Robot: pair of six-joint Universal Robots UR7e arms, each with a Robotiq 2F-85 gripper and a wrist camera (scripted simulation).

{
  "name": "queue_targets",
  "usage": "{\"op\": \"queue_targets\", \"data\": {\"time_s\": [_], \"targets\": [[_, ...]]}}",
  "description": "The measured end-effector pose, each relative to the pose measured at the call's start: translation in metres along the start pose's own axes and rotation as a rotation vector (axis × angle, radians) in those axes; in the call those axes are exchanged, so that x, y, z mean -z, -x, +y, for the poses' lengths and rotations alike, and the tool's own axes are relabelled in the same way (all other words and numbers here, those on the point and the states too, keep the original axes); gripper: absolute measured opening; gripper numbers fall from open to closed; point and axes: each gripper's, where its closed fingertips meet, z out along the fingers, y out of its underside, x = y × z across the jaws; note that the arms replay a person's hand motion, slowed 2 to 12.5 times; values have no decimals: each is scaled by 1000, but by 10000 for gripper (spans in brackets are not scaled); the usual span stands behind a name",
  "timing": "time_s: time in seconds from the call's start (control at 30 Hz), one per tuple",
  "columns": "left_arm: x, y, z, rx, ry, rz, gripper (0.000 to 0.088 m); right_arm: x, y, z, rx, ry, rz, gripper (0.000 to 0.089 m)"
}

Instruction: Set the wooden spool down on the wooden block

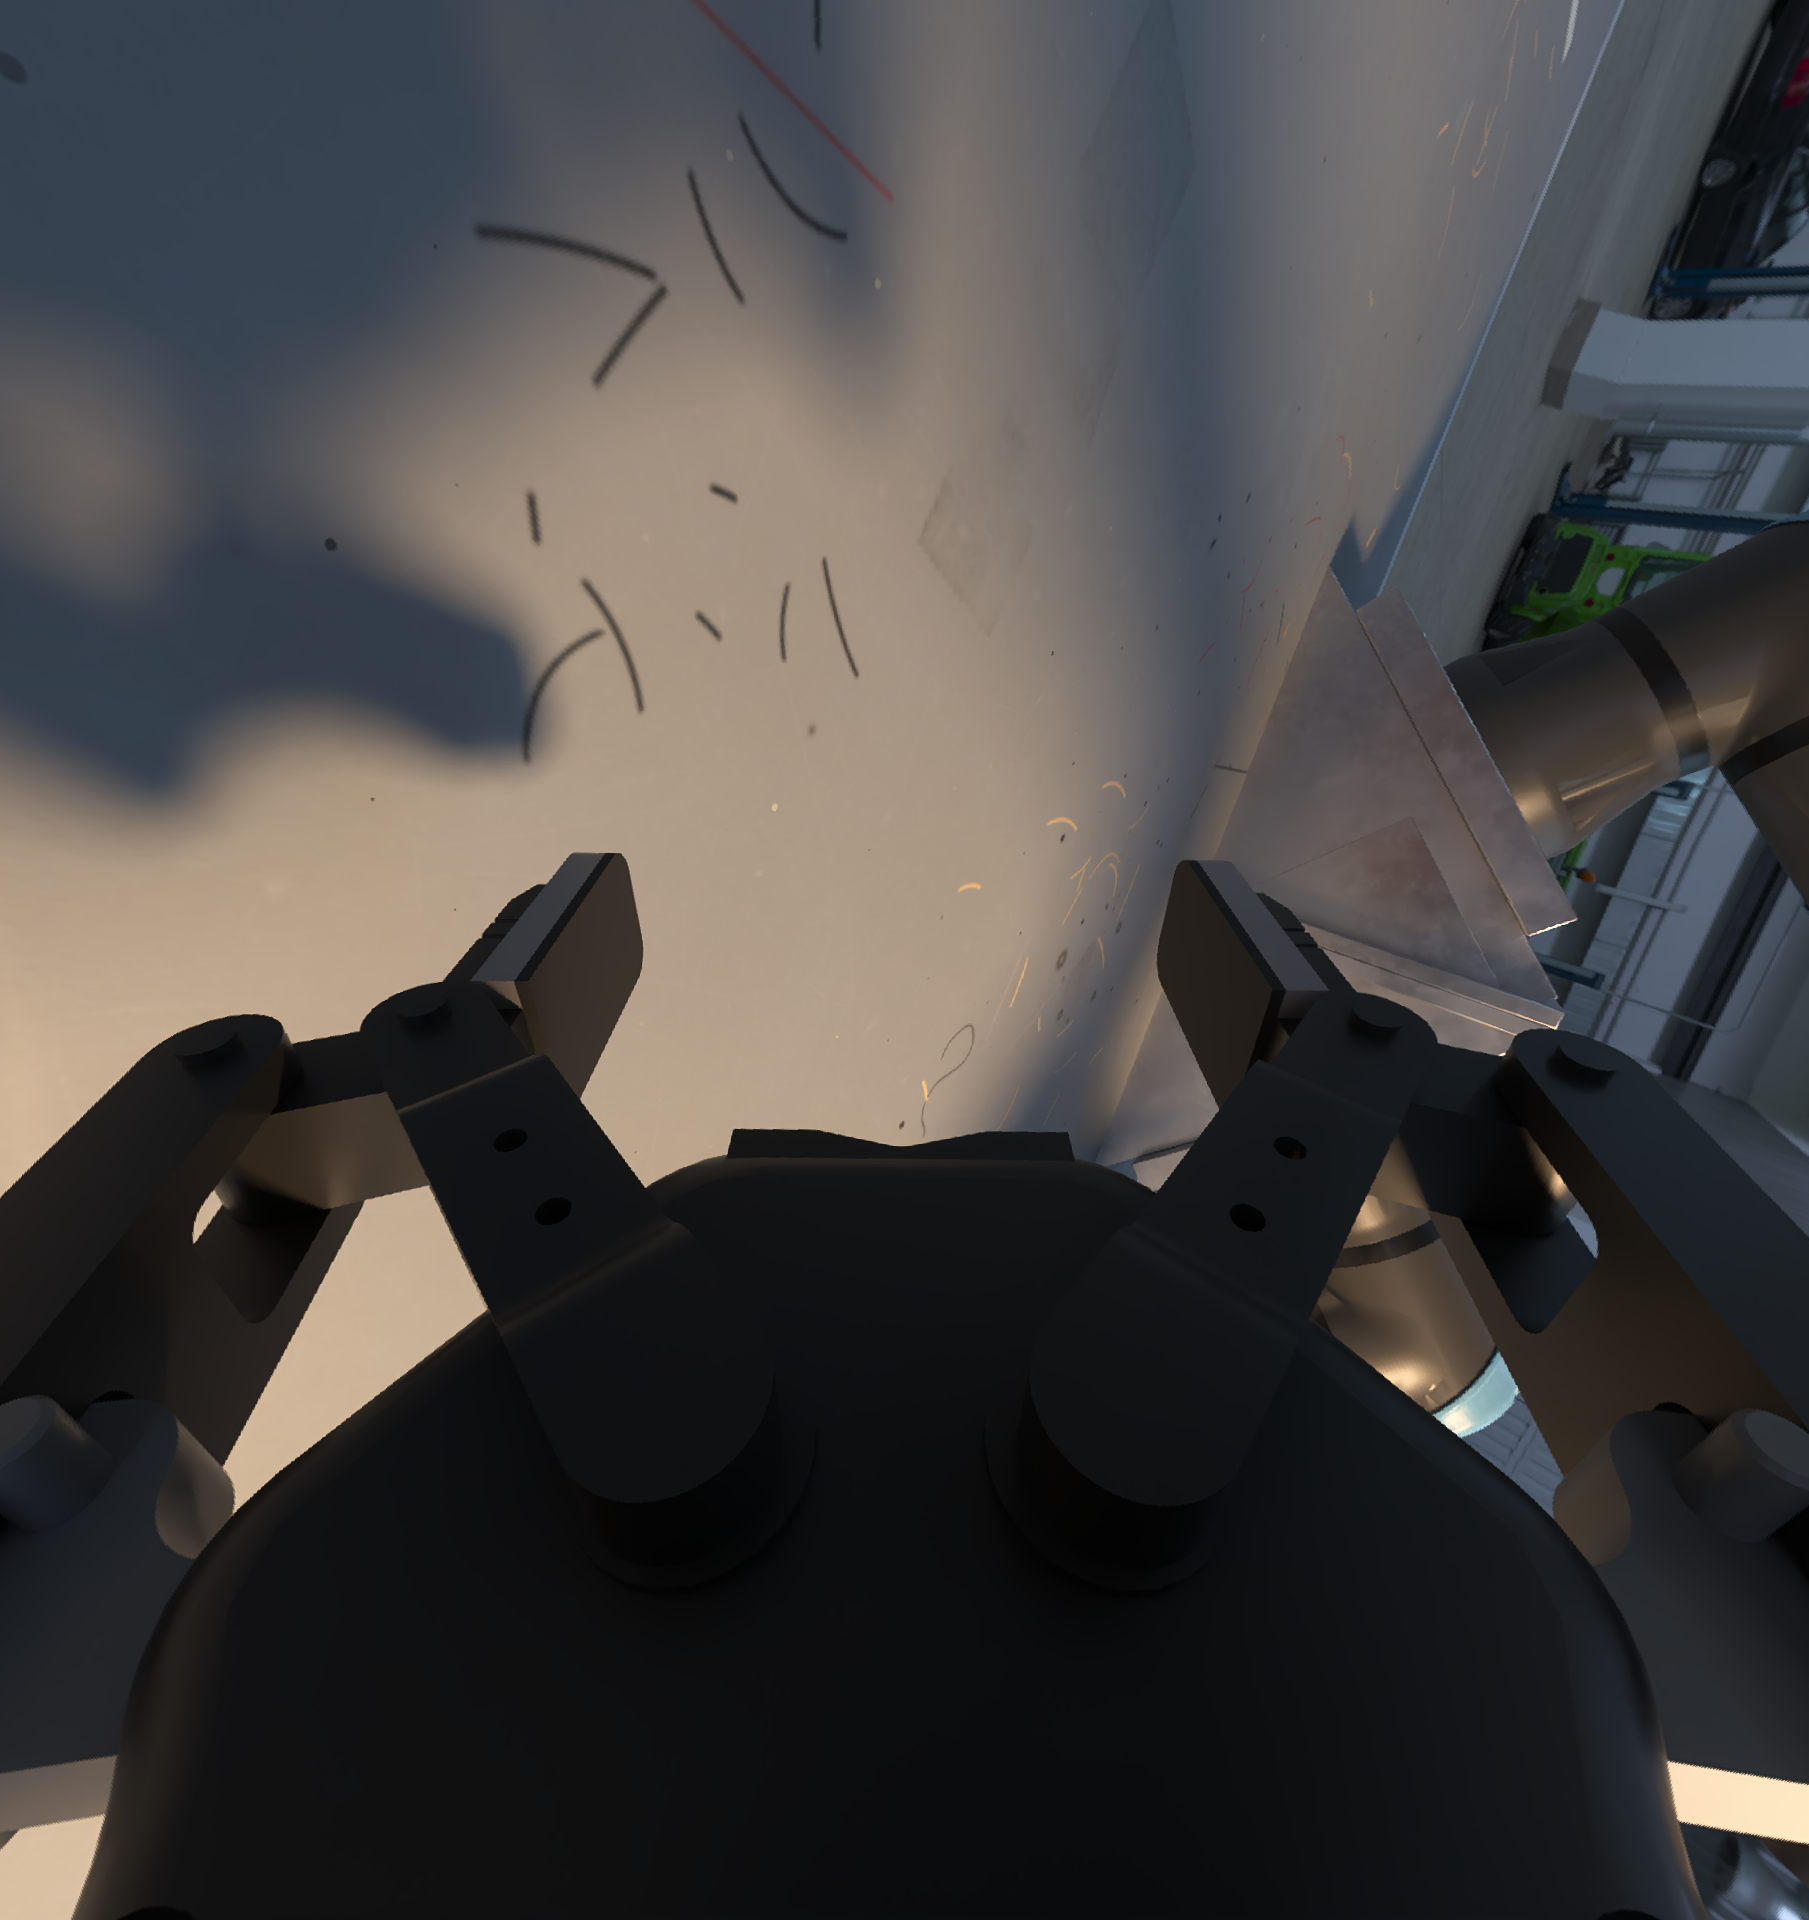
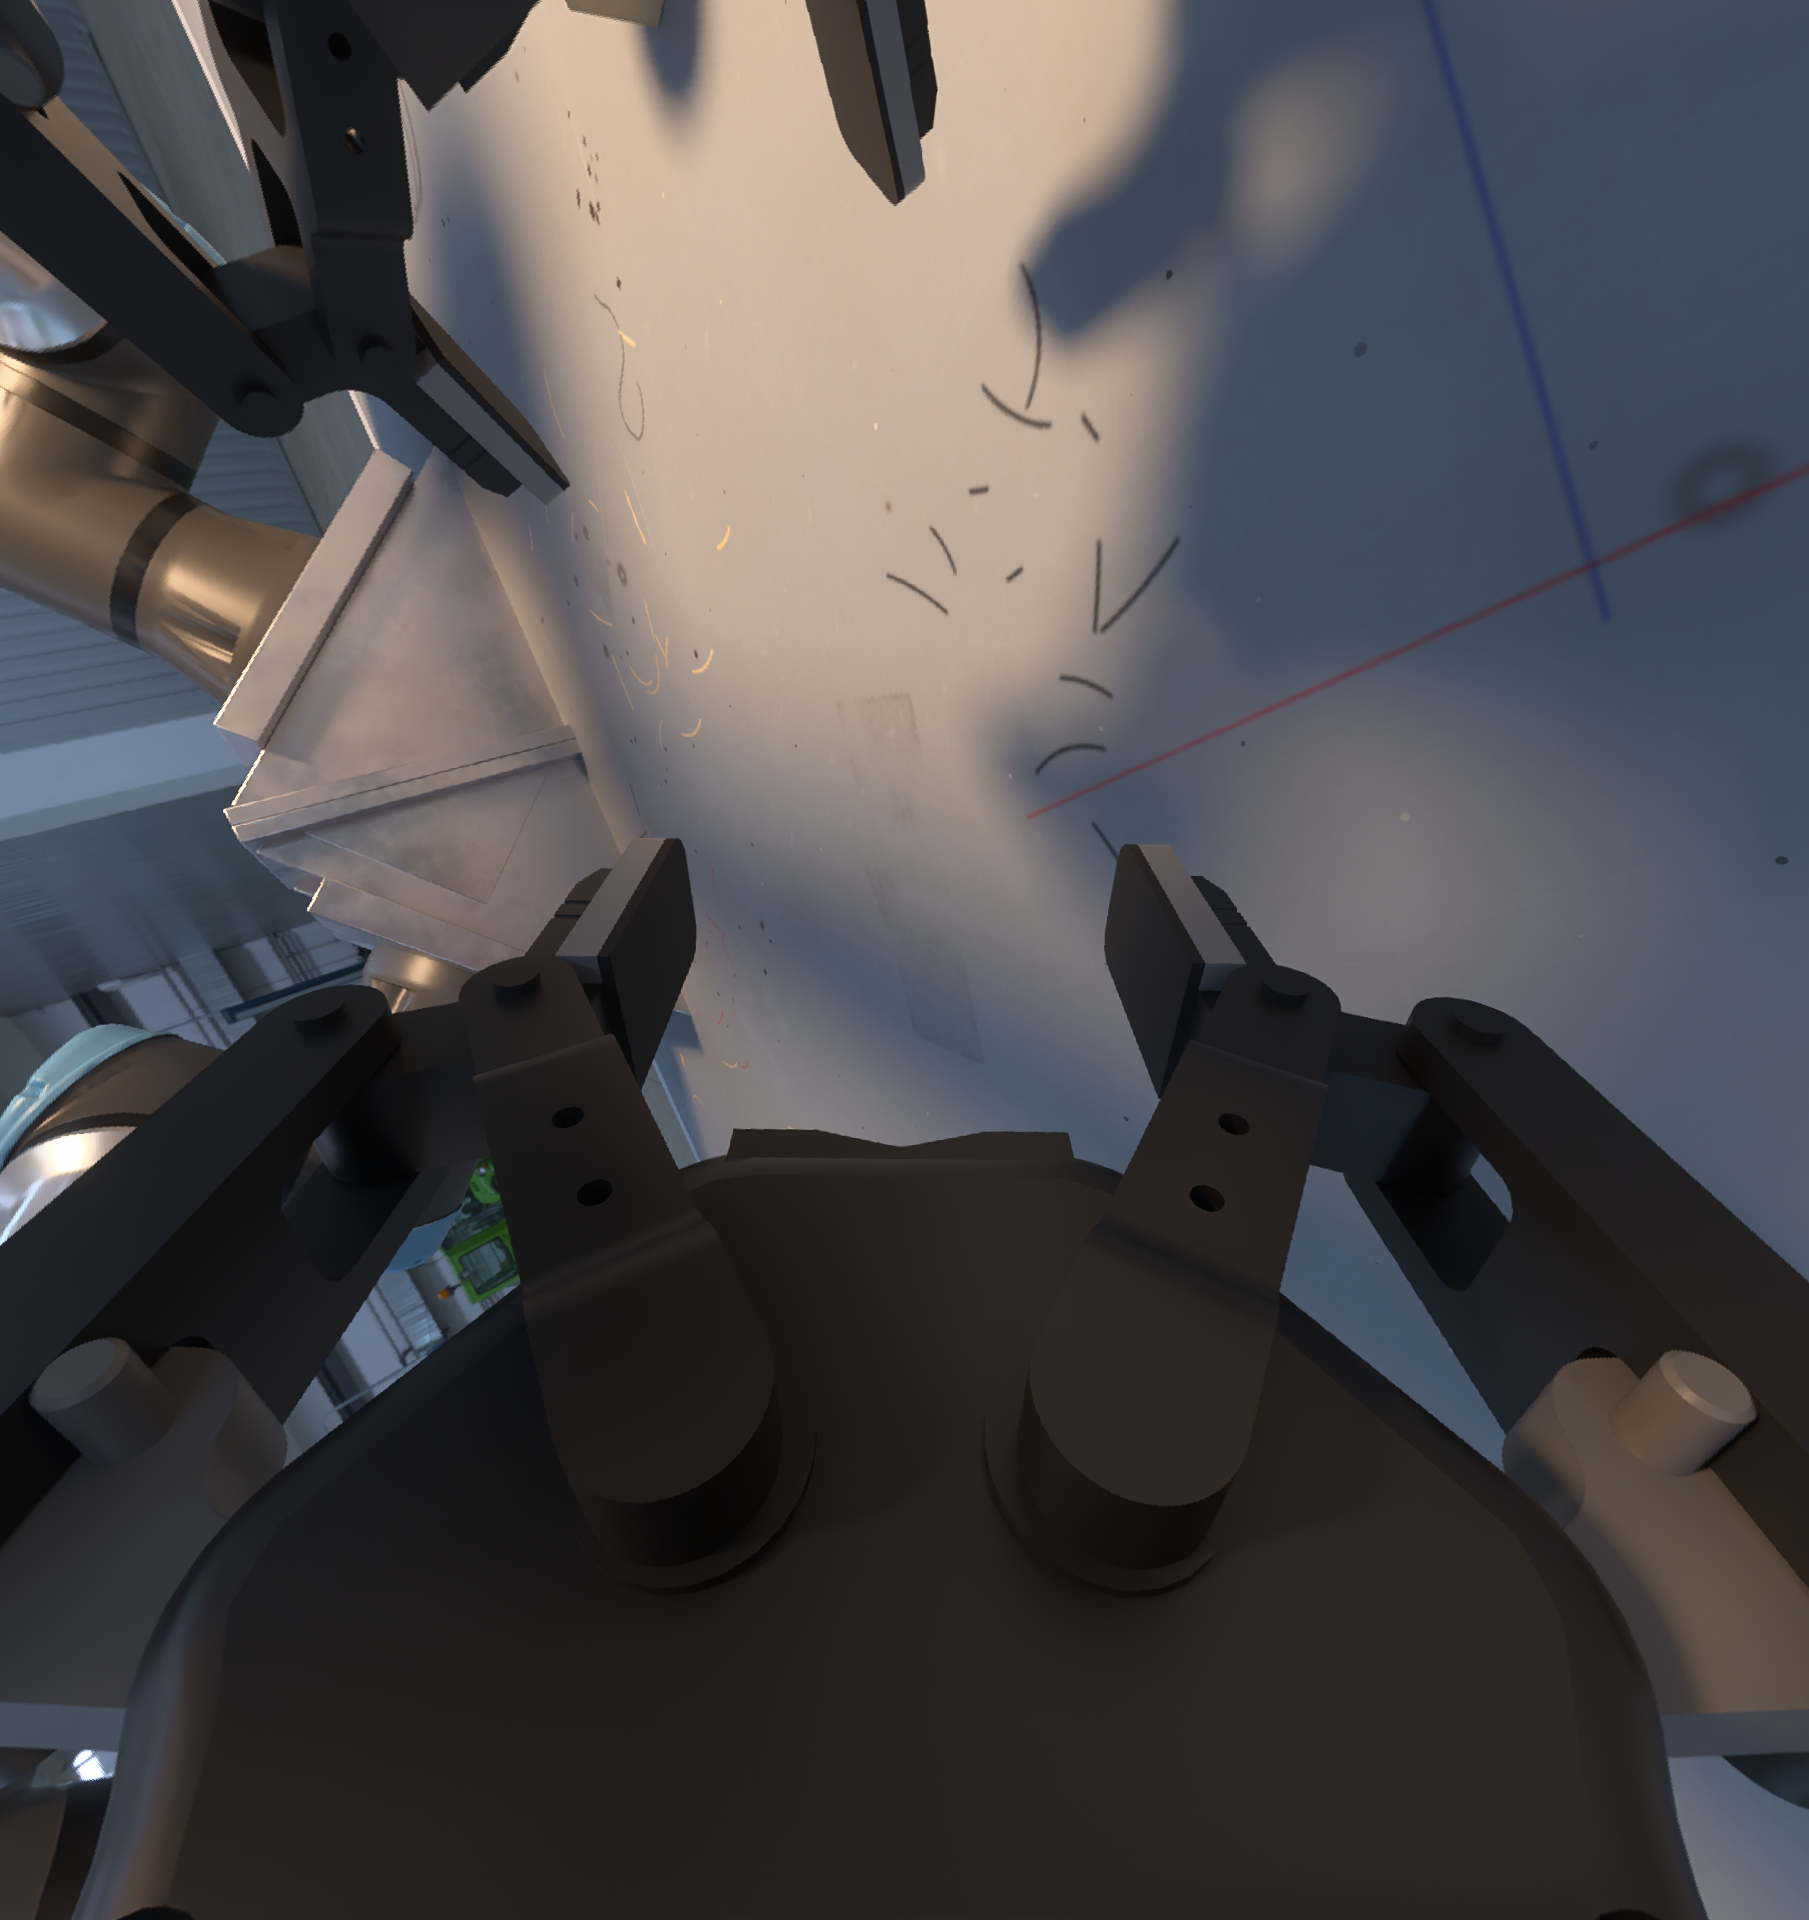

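Observation:
No wooden spool shows in either view, and only a bit of what is likely the wooden block shows at the top edge of the right wrist view. My left gripper (image 1: 898,940) is open and empty above a pale, scuffed table top (image 1: 775,520). My right gripper (image 2: 900,925) is open and empty above the same table top (image 2: 879,468). The left gripper also shows in the right wrist view (image 2: 713,312) at the top left, open, with one fingertip (image 2: 884,114) near the top edge.
A metal mounting base (image 1: 1399,831) with an arm's grey lower link (image 1: 1658,707) stands at the table's right edge in the left wrist view. The same base (image 2: 412,727) shows at the left in the right wrist view. Dark arm shadows fall across the table.

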Motion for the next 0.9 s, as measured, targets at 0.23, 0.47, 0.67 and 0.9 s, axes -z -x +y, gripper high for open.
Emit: {"op": "queue_targets", "data": {"time_s": [0.23, 0.47, 0.67, 0.9], "targets": [[-1, 1, -2, -3, 5, 1, 854, -3, -2, -2, -5, 13, -7, 702], [-2, 3, -5, -4, 6, 2, 854, -7, -3, -3, -9, 27, -11, 702], [-2, 4, -7, -3, 4, 10, 854, -10, -5, -3, -14, 41, -11, 702], [-1, 4, -8, -1, 6, 19, 854, -12, -8, -3, -18, 44, -1, 694]]}}
